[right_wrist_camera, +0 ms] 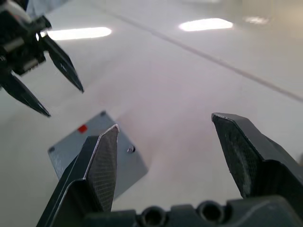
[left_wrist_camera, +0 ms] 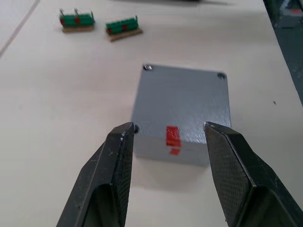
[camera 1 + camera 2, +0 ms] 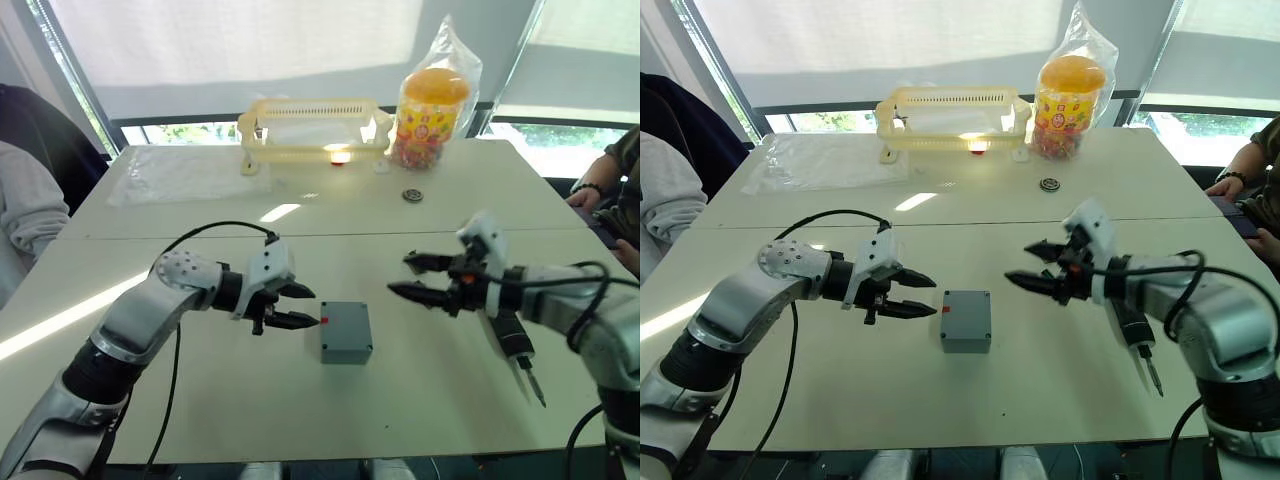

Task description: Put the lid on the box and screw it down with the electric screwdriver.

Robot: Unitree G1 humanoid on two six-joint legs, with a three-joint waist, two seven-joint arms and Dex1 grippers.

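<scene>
Lid (image 3: 346, 325) seated on box (image 3: 347, 349); both jaws spread, empty, flanking it; electric screwdriver (image 3: 517, 350) on worktop (image 3: 420, 240).

The left arm reaches forward and inward, its wrist bent so that the left gripper (image 3: 297, 306) points toward the right gripper (image 3: 408, 277). The left gripper's two black fingers (image 2: 118, 161) are spread apart, with nothing between the fingertips. The right arm comes in from the opposite side, forearm roughly level. Its fingers (image 1: 102, 165) are also parted wide and empty, tips aimed back at the left gripper's, a gap between them.
</scene>
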